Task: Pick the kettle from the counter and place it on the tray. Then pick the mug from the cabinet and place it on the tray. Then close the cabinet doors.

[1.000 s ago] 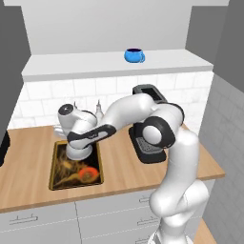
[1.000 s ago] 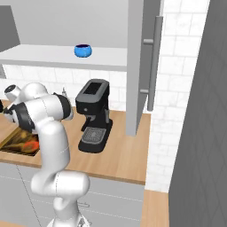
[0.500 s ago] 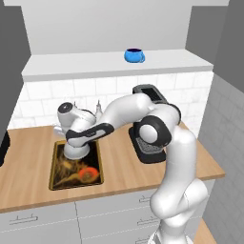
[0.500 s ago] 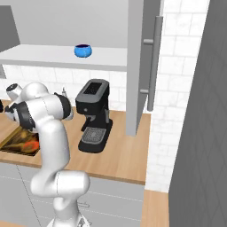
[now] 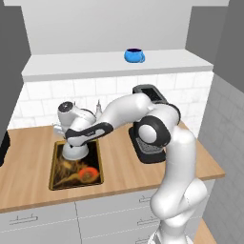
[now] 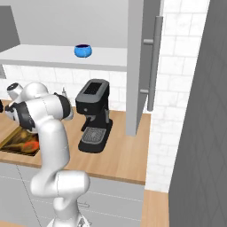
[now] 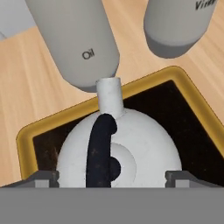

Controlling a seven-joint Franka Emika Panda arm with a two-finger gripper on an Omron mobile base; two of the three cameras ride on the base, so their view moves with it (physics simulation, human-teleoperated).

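- Squat dome-shaped silver-grey kettle (image 7: 120, 151) with a thin black loop handle sits on the flat rectangular gold-rimmed tray (image 5: 76, 167) with the brown-gold swirl picture, at the tray's far end; spout points toward the back edge of the long light-brown wooden surface (image 5: 28, 167).
- Pincer (image 7: 111, 177) is right above the kettle; its dark tips sit wide apart either side of the dome, handle between them, not clamped on it.
- Judgement: kettle looks placed, first step about done.
- Two tall narrow silver-white bottles (image 7: 76, 41) stand on the surface just beyond the tray's far edge, close to the spout.
- Small bright blue mug (image 5: 134, 55) stands on the pale grey inner shelf of the grey wall cupboard (image 5: 114, 64), toward its right end; large flat light-grey door panel (image 6: 142, 66) stands open.
- Handling guess: kettle is rigid, smooth and rounded, so the dome is likely slippery; take it by the upright loop. Mug is small, light, stiff; grip it across the rim or wall.
- Black coffee machine (image 6: 94, 115) stands on the surface right of the tray.
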